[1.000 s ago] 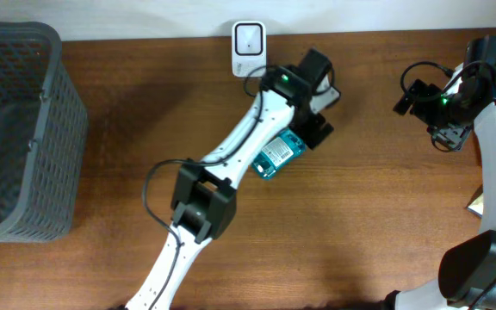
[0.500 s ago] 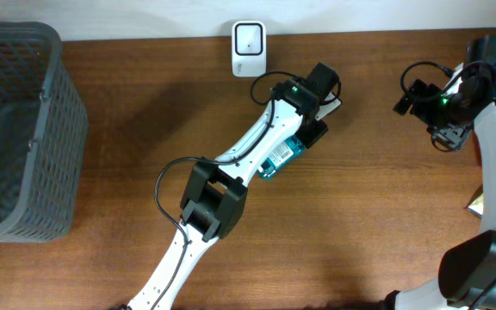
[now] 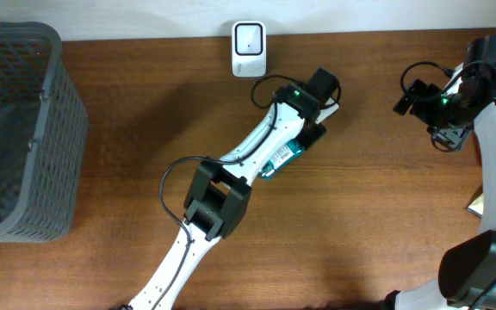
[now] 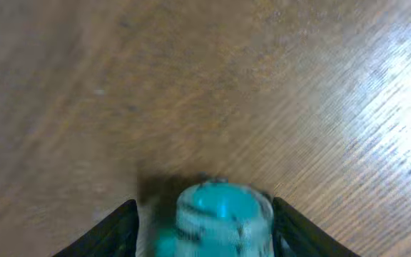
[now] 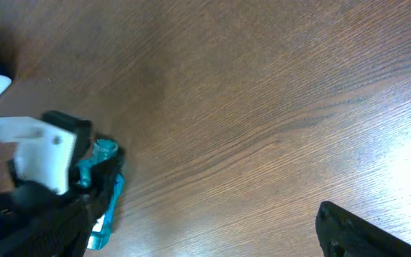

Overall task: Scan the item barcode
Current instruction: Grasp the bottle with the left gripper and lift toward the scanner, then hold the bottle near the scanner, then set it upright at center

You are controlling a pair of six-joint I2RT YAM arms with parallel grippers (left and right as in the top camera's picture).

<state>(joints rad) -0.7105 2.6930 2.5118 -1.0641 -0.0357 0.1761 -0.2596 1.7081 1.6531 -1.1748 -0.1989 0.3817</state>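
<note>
Your left gripper [image 4: 204, 227] is down on the wooden table [image 3: 386, 224], near the middle and a little toward the far side. It is closing on the teal packet [image 3: 282, 156]. In the left wrist view both dark fingers [image 4: 113, 232] are at the packet's sides, and its rounded teal end fills the gap between them. That view is blurred, so you get no print or barcode from it. From overhead, the packet lies on the wood with a white label showing. It is tucked partly under the white arm, at a slant.

The white barcode scanner [image 3: 249, 38] stands at the far edge of the table. It is left of the gripper and well apart from the packet.

Your right gripper [image 3: 442, 120] hangs over the far right of the table with its jaws spread wide, carrying nothing. Its wrist camera looks across bare wood toward the left gripper, with a sliver of teal visible beneath it.

The grey mesh basket [image 3: 67, 112] sits at the left edge, well away from both arms.
</note>
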